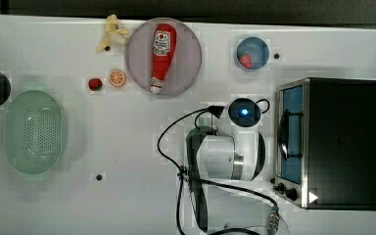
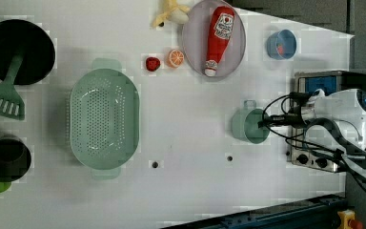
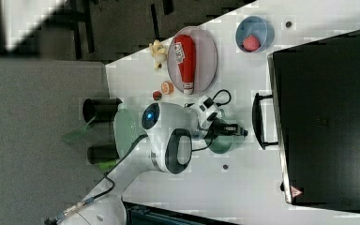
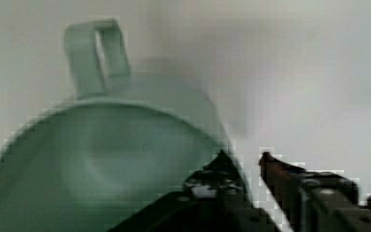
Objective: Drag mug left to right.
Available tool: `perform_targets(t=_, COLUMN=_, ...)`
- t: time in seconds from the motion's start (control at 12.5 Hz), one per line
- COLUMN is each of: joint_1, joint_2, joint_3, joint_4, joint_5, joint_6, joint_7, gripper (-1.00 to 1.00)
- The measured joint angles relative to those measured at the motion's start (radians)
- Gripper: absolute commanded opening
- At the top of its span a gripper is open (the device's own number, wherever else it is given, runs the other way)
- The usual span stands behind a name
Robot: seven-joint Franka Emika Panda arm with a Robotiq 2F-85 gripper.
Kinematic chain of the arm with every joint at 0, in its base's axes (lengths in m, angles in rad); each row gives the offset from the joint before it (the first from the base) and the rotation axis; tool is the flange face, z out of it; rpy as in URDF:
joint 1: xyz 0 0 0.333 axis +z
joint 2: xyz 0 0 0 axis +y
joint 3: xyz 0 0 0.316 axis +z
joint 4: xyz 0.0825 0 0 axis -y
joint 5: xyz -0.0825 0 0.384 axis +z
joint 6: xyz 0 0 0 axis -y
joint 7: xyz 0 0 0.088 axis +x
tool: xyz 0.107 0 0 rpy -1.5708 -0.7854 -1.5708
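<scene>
White table (image 2: 181, 191), green mug (image 2: 248, 125), fingers (image 4: 278, 171) straddling its rim

Illumination is bright and even. The white table (image 1: 127, 147) looks light grey; shadows are soft. In the wrist view the mug (image 4: 101, 159) is blurred.

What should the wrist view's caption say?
Gripper straddling the rim of the green mug, one finger inside, one outside.

The mug (image 2: 249, 125) was pale green, upright and empty, its loop handle (image 4: 96, 55) on the side away from my pincer (image 4: 244, 166). It stood on the white surface (image 2: 190, 143), near the left view's right.
</scene>
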Motion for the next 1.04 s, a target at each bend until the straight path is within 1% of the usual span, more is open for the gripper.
perform_targets(t=0.16, joint_1=-0.008, joint_2=-0.021, joint_3=0.008, joint_4=0.004, joint_5=0.0, joint_6=-0.081, joint_7=0.0, gripper=0.49)
perform_targets(t=0.32, joint_1=-0.017, joint_2=-0.096, joint_3=0.047, joint_4=0.023, joint_5=0.004, joint_6=-0.259, joint_7=0.011, gripper=0.96)
perform_targets(t=0.4, joint_1=-0.013, joint_2=-0.145, joint_3=0.069, joint_4=0.053, joint_5=0.014, joint_6=-0.359, joint_7=0.042, gripper=1.0)
perform_targets(t=0.48, joint_1=-0.008, joint_2=-0.2, joint_3=0.089, joint_4=0.096, joint_5=0.046, joint_6=-0.428, joint_7=0.088, gripper=1.0)
perform_targets(t=0.64, joint_1=-0.014, joint_2=-0.317, joint_3=0.141, joint_4=0.191, joint_5=0.163, joint_6=-0.477, joint_7=0.228, gripper=1.0)
perform_targets(t=0.72, joint_1=-0.01, joint_2=-0.374, joint_3=0.159, joint_4=0.244, joint_5=0.184, joint_6=-0.493, joint_7=0.316, gripper=1.0)
perform_targets(t=0.88, joint_1=-0.008, joint_2=-0.486, joint_3=0.2, joint_4=0.324, joint_5=0.188, joint_6=-0.525, joint_7=0.5, gripper=1.0)
perform_targets(t=1.04, joint_1=0.009, joint_2=-0.576, joint_3=0.223, joint_4=0.36, joint_5=0.198, joint_6=-0.558, joint_7=0.681, gripper=1.0)
